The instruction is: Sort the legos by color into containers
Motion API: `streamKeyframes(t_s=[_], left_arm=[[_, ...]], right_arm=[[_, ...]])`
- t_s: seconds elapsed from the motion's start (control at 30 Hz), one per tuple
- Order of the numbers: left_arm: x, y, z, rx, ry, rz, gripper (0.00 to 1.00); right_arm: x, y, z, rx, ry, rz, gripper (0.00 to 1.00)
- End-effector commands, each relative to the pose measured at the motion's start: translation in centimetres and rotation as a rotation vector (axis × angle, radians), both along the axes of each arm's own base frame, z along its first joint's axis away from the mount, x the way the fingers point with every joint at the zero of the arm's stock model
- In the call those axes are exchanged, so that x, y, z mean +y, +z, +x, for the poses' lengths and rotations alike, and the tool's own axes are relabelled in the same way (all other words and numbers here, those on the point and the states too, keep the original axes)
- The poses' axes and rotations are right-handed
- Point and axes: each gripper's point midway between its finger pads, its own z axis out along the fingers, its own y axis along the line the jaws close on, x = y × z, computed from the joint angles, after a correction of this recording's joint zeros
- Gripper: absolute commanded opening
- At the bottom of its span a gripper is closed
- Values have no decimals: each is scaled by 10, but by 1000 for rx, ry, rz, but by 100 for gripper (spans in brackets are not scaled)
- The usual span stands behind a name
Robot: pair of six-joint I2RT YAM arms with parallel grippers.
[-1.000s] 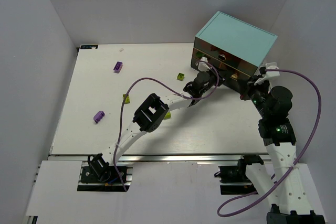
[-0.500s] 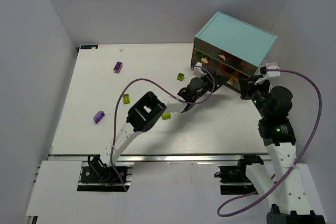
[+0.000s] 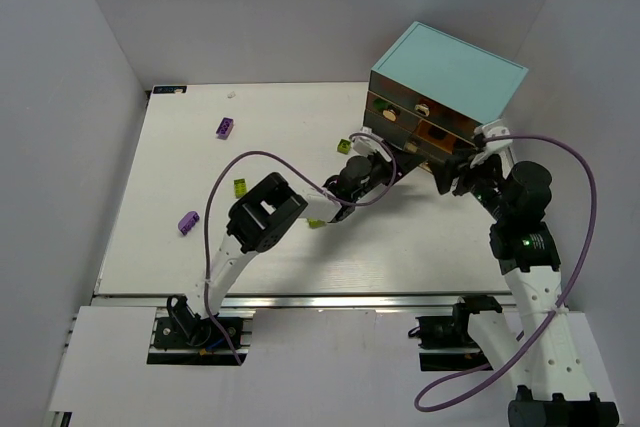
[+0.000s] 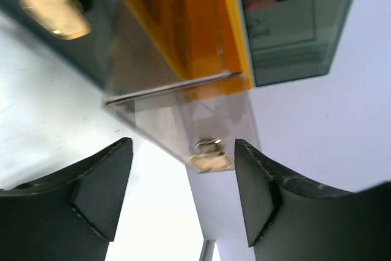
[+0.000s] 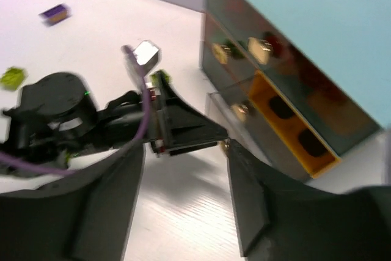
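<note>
At far right corner of table point(image 3: 280, 257), cabinet point(image 3: 450, 72) noted, lower drawer point(image 4: 177, 108) drawn partway out. Left gripper point(image 4: 182, 151) seen with jaws spread either side of drawer knob point(image 4: 211, 162), nothing grasped. Right gripper point(image 5: 183, 151) likewise spread wide, nothing held, facing cabinet front. Purple lego point(image 3: 226, 128) recorded toward far left corner, second purple lego point(image 3: 188, 222) near left edge, lime lego point(image 3: 240, 186) mid-table.

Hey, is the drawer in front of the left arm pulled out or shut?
Pulled out: the drawer juts from the cabinet, its knob just ahead of the open left fingers.
</note>
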Motion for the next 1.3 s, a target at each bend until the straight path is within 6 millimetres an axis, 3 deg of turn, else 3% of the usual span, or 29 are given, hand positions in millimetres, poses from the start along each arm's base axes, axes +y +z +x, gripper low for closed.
streamKeyframes(t_s=[0.0, 0.03, 0.07, 0.17, 0.2, 0.23, 0.27, 0.37, 0.4, 0.43, 0.5, 0.53, 0.57, 0.6, 0.63, 0.67, 0.7, 0.73, 0.8, 0.83, 0.87, 0.9, 0.97, 1.0, 1.03, 1.1, 1.2, 1.27], left_arm=[[16, 72, -5, -89, 13, -63, 77], [20, 74, -8, -89, 13, -59, 79], [24, 74, -12, -88, 14, -50, 82], [62, 78, -31, -86, 42, -7, 82], [68, 58, -34, -68, 52, 39, 82], [79, 82, -40, -102, 68, 27, 82], [87, 84, -44, -110, 75, 60, 79], [127, 97, -51, -142, 150, 238, 68], [145, 79, -52, -117, 170, 381, 49], [166, 109, -55, -159, 216, 390, 39], [205, 106, -56, -206, 287, 568, 20], [218, 108, -61, -222, 303, 615, 18], [247, 131, -60, -286, 366, 665, 18], [262, 122, -68, -278, 359, 752, 18], [277, 128, -68, -297, 387, 792, 19], [306, 124, -75, -312, 409, 923, 26], [317, 124, -78, -323, 417, 977, 26], [330, 124, -81, -336, 435, 1029, 39], [369, 117, -89, -332, 512, 1180, 57], [381, 115, -92, -330, 539, 1221, 69], [392, 105, -97, -325, 540, 1284, 74], [400, 111, -101, -331, 558, 1285, 77], [409, 113, -107, -334, 550, 1326, 81], [416, 116, -111, -331, 571, 1327, 82], [422, 115, -114, -327, 586, 1332, 82], [437, 110, -123, -331, 619, 1336, 83], [441, 112, -132, -352, 627, 1283, 86], [445, 119, -135, -365, 651, 1249, 87]], right_arm=[[31, -5, -20, -78, 249, -119, 70], [34, -8, -23, -73, 285, -133, 80], [40, -11, -28, -72, 339, -143, 82], [56, -17, -45, -80, 494, -178, 89], [59, -19, -49, -76, 532, -185, 89], [62, -21, -53, -92, 575, -212, 89], [68, -24, -62, -78, 641, -201, 88], [76, -16, -67, -108, 718, -206, 79], [76, -14, -67, -114, 731, -216, 76], [77, -3, -65, -137, 736, -230, 68], [80, -6, -59, -92, 771, -239, 58], [81, -5, -55, -75, 776, -238, 51], [88, -4, -47, -39, 791, -230, 48], [90, -7, -41, 1, 784, -220, 46], [98, -19, -32, 63, 800, -209, 46], [105, -24, -23, 101, 776, -228, 49], [119, -33, -23, 135, 795, -240, 50], [125, -54, -12, 209, 783, -257, 54], [147, -72, -2, 260, 734, -323, 65], [146, -94, 13, 312, 665, -374, 68], [152, -100, 19, 324, 646, -397, 72], [172, -117, 18, 374, 660, -403, 79], [183, -135, 25, 430, 626, -441, 89], [195, -131, 29, 444, 618, -426, 89], [200, -152, 32, 506, 627, -443, 89], [219, -163, 36, 517, 654, -468, 89], [234, -169, 39, 470, 718, -529, 89], [242, -179, 29, 406, 866, -591, 89]])
